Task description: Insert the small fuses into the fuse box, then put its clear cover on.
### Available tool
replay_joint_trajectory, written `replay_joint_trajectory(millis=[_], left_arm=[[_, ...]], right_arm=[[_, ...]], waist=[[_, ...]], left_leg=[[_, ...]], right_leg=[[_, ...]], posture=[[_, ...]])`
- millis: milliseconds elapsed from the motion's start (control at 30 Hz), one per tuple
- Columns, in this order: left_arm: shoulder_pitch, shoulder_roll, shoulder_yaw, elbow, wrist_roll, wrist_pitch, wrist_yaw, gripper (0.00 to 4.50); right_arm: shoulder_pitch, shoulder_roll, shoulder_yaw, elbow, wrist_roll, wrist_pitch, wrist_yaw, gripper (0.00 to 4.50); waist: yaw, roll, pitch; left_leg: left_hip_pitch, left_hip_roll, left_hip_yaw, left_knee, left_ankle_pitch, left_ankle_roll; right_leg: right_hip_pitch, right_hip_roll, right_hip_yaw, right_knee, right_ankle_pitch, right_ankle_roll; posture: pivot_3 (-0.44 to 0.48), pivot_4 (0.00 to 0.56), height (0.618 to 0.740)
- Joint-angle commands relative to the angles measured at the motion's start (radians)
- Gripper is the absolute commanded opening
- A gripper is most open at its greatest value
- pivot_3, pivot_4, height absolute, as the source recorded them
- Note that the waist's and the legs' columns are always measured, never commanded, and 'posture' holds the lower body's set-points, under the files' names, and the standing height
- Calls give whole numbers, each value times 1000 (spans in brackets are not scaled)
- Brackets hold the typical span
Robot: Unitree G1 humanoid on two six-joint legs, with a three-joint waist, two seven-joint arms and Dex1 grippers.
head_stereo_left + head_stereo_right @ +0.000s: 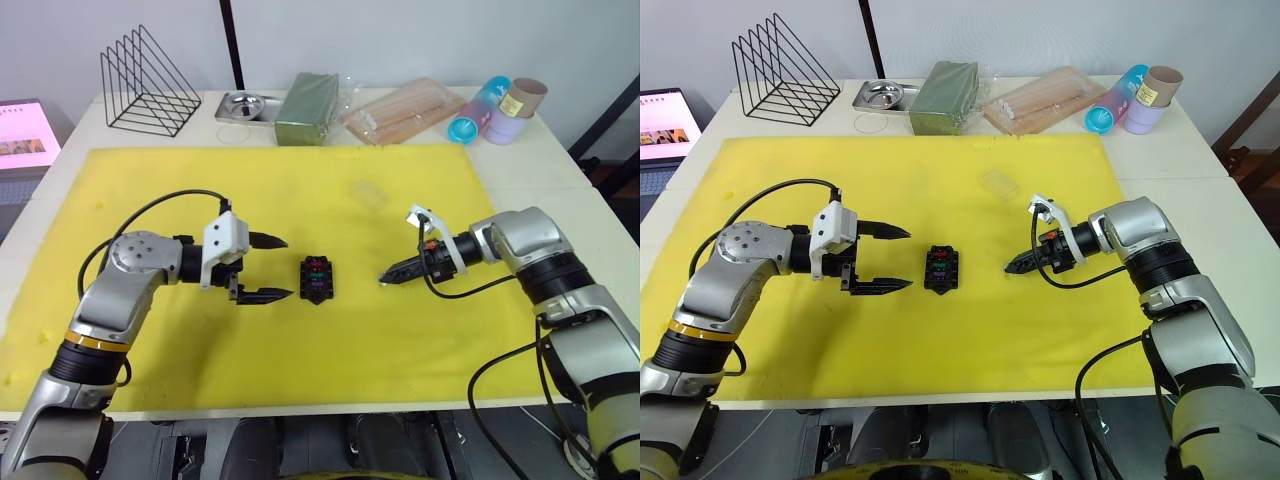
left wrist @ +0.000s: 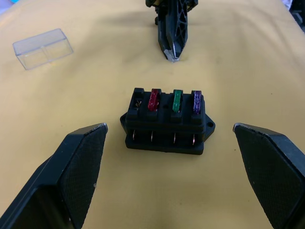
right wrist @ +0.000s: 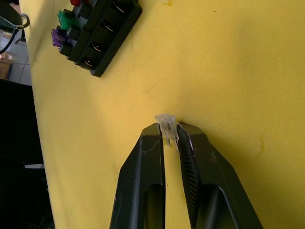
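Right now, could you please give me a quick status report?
Left gripper open beside black fuse box; red, green, purple fuses seated. Right gripper shut on pale grey fuse. Clear cover off. Nothing blocking.

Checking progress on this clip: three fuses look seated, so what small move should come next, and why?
Probably carry the right end effector, shut on the pale grey fuse, over to the fuse box and line it up with the one empty slot beside the red fuse. The green fuse and purple fuse are already in.
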Motion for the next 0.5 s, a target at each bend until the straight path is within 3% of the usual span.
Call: replay_joint_trajectory(millis=[33,300,500], left_arm=[[-14,0,10,-15,-4,-10,4,4500],[-18,-3,9,-10,-3,-12,6,4500],[-14,-3,10,-13,-5,-11,7,4500]], right_arm=[[-19,5,-8,3,-7,-6,7,47],[-23,-20,-40,-36,22,51,4,47],[-13,-37,-129,-139,103,218,-53,47]], waist=[[0,0,0],[0,0,0],[1,0,0]], left_leg=[[0,0,0,0,0,0],[0,0,0,0,0,0],[0,0,-1,0,0,0]], right_leg=[[0,0,0,0,0,0],[0,0,0,0,0,0],[0,0,0,0,0,0]], posture=[[0,150,740],[0,150,740],[0,150,740]])
